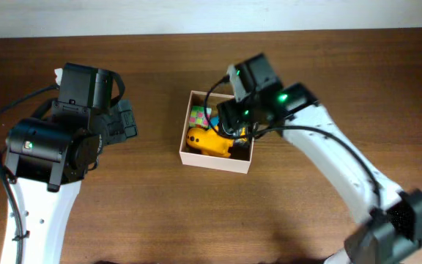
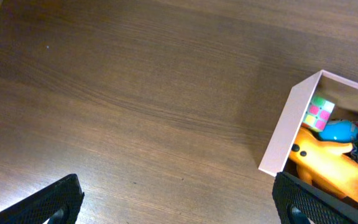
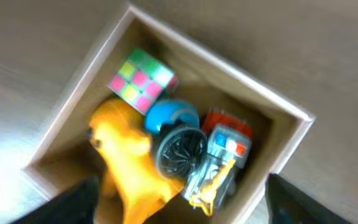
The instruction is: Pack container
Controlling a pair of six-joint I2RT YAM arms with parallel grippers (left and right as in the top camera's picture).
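The container (image 1: 187, 155) is a square white-walled box with a tan inside, at the table's middle. It holds a yellow toy animal (image 1: 209, 141), a pastel puzzle cube (image 1: 198, 116), a blue toy (image 3: 169, 115) and a silver toy vehicle with a black wheel (image 3: 219, 155). My right gripper (image 3: 179, 202) is open and empty, held above the box's right half. My left gripper (image 2: 179, 205) is open and empty over bare table, left of the box, whose corner (image 2: 284, 137) shows in the left wrist view.
The brown wooden table (image 1: 152, 213) lies all around the box. A pale wall strip (image 1: 196, 15) runs along the far edge. The left arm's body (image 1: 50, 147) stands left of the box.
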